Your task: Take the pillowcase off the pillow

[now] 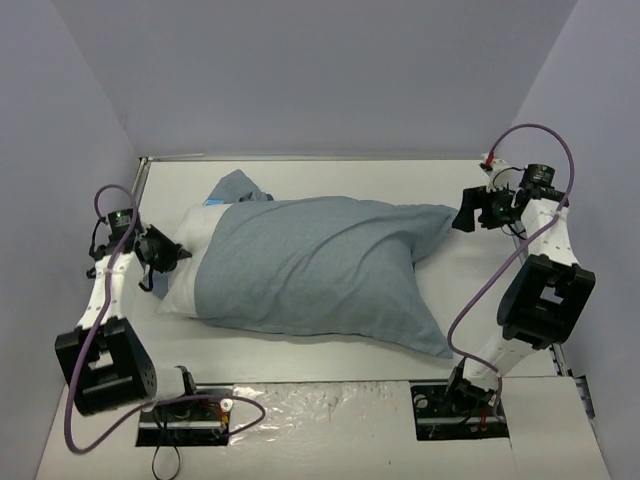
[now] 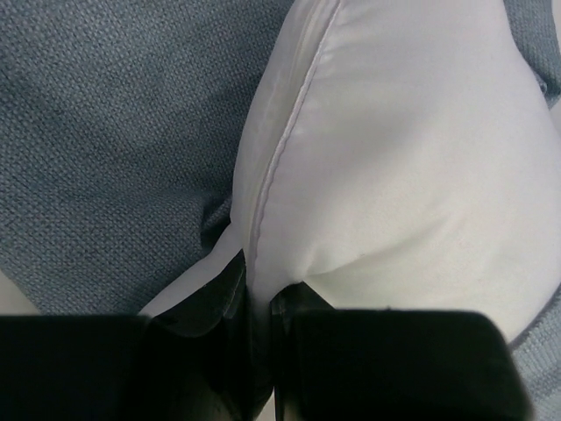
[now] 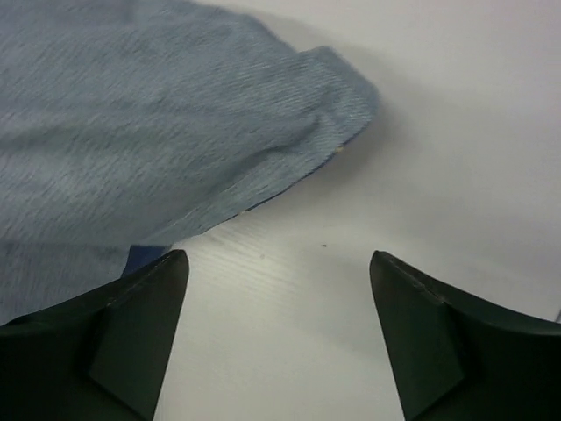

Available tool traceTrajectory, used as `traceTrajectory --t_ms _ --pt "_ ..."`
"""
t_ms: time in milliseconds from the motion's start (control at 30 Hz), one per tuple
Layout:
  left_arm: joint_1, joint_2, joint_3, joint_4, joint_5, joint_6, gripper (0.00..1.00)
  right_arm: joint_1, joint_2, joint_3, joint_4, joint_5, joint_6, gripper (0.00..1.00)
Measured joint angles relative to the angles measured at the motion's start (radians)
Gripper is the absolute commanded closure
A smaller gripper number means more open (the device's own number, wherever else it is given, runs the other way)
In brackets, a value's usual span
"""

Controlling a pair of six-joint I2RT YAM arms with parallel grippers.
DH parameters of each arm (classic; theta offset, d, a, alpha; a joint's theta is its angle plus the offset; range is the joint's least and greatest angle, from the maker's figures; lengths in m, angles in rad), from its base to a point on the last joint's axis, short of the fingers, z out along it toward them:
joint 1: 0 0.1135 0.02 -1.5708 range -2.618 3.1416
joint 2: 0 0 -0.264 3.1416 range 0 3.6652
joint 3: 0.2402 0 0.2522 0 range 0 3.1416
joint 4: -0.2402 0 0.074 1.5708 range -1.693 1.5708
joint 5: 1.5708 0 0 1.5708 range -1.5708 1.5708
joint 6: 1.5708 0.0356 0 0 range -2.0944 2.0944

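Observation:
The grey-blue pillowcase point(image 1: 320, 270) lies across the table and covers most of the white pillow point(image 1: 192, 262), whose left end sticks out. My left gripper point(image 1: 178, 254) is shut on that exposed pillow edge; in the left wrist view the jaws pinch the seamed white corner point(image 2: 259, 285), with pillowcase fabric point(image 2: 105, 132) beside it. My right gripper point(image 1: 462, 218) is open and empty just off the pillowcase's far right corner point(image 1: 445, 214). In the right wrist view that corner point(image 3: 333, 96) lies ahead of the fingertips point(image 3: 149, 298), apart from them.
The white table point(image 1: 330, 175) is walled at the back and sides. A crinkled clear plastic sheet point(image 1: 330, 395) runs along the near edge between the arm bases. The right arm's purple cable point(image 1: 480, 290) hangs beside the pillowcase's near right corner point(image 1: 440, 345).

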State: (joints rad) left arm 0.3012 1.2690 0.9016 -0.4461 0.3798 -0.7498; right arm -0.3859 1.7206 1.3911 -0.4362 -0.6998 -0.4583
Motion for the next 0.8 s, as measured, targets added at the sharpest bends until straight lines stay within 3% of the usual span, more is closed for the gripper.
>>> traceTrajectory --t_ms 67,200,300,433,633,800 --pt "0.000 0.079 0.061 -0.028 -0.008 -0.014 0.98 0.027 -0.025 0.000 -0.074 -0.026 -0.092 0.11" --pt "0.000 0.211 0.142 -0.044 -0.011 -0.046 0.98 0.071 -0.072 0.021 -0.293 -0.085 -0.340 0.10" --pt "0.002 0.244 0.150 -0.044 -0.011 -0.077 0.98 0.117 -0.100 0.032 -0.476 -0.094 -0.536 0.07" --pt "0.002 0.247 0.154 -0.042 -0.011 -0.106 0.98 0.248 -0.178 -0.040 -0.583 -0.063 -0.656 0.07" --pt "0.002 0.265 0.164 -0.019 -0.002 -0.122 0.98 0.571 -0.360 -0.156 -0.621 -0.044 -0.612 0.10" --pt "0.002 0.266 0.164 -0.003 0.012 -0.122 0.98 0.615 -0.412 -0.177 -0.581 0.047 -0.499 0.14"
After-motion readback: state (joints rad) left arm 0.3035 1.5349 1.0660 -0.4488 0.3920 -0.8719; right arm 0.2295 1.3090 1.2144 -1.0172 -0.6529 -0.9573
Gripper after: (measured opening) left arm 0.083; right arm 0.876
